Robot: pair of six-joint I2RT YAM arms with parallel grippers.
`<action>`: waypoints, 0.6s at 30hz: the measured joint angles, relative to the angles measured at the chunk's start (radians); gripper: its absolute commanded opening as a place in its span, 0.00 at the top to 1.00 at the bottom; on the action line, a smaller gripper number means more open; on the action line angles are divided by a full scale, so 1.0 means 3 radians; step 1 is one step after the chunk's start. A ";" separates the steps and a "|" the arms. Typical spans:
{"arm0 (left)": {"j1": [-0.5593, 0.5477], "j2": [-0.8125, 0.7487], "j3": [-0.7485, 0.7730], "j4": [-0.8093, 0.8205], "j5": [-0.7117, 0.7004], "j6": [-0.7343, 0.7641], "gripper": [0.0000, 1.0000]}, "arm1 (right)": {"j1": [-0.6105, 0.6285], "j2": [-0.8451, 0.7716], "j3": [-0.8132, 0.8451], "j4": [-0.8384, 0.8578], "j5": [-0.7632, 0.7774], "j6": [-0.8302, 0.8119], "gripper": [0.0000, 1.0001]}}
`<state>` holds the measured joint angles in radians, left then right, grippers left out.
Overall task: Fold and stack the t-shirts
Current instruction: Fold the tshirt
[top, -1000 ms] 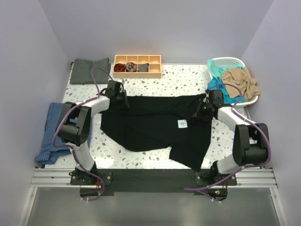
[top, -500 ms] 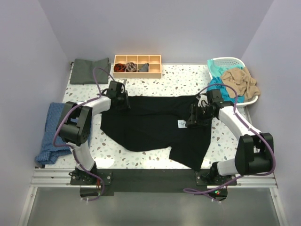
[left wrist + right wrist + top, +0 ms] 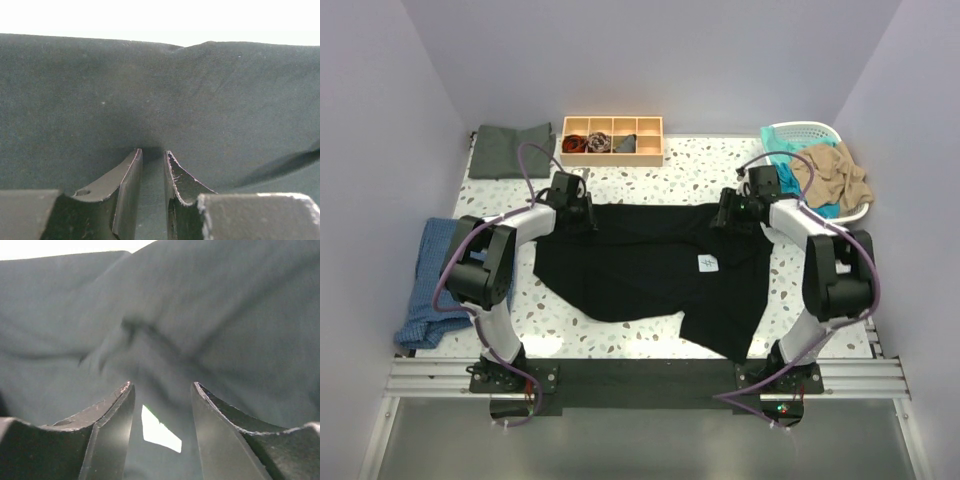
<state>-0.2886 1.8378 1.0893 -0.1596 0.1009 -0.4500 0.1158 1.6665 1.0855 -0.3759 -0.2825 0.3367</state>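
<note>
Terrazzo table (image 3: 650, 175) carries everything. The black t-shirt (image 3: 640, 260) lies spread across the middle, its long edge running parallel to the far edge and one lobe trailing toward the near edge on the right. It is flat in the main but creased on the right half. A blue cloth (image 3: 435, 280) hangs over the left edge. A dark grey-green shirt (image 3: 510, 150) sits folded at the far left corner. A white basket (image 3: 810, 130) at the far right corner holds the tan shirt (image 3: 832, 170) and the teal shirt (image 3: 782, 180). A wooden tray (image 3: 612, 159) stands at the far edge and is not part of this job. The small white tag (image 3: 709, 263) shows right of the black shirt's centre. The left gripper (image 3: 582, 215) is at the shirt's far left corner, jaws nearly together with dark cloth flat beneath them (image 3: 152, 152), so it is not gripping the shirt. The right gripper (image 3: 728, 215) hovers over the far right corner with jaws apart and nothing between them; the white tag shows through the gap (image 3: 162, 385). Judgement: this is the matching corner grab before a fold. To do it well, drop the right jaws astride the shirt's very edge, not mid-panel. Catch a single layer and close fully before lifting. Then raise both corners level so the cloth hangs taut between them without dragging the trailing lobe askew.
</note>
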 measured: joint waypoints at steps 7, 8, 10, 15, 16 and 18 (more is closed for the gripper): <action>0.0000 0.0001 0.0013 -0.0042 -0.0017 0.0001 0.72 | 0.0000 0.0778 0.0373 0.0338 -0.0074 0.0092 0.51; 0.0000 0.0003 0.0015 -0.0050 -0.0022 0.0001 0.72 | 0.0000 0.0819 0.0415 0.0354 -0.0078 0.0095 0.54; 0.0000 0.0019 0.0029 -0.0058 -0.0031 0.0001 0.72 | 0.0000 0.0896 0.0533 0.0355 -0.0086 0.0099 0.56; 0.0000 0.0095 0.0089 -0.0076 -0.0038 0.0001 0.72 | 0.0051 0.0944 0.0720 0.0304 -0.0078 0.0043 0.59; 0.0000 0.0102 0.0098 -0.0078 -0.0039 0.0001 0.72 | 0.0080 0.0944 0.0736 0.0264 -0.0071 0.0010 0.59; 0.0000 0.0107 0.0104 -0.0084 -0.0043 0.0001 0.73 | 0.0172 0.0944 0.0741 0.0173 -0.0070 -0.0060 0.59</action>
<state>-0.2886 1.8698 1.1206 -0.1848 0.0879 -0.4496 0.1673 1.9495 1.3079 -0.3241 -0.3035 0.3187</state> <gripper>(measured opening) 0.282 0.417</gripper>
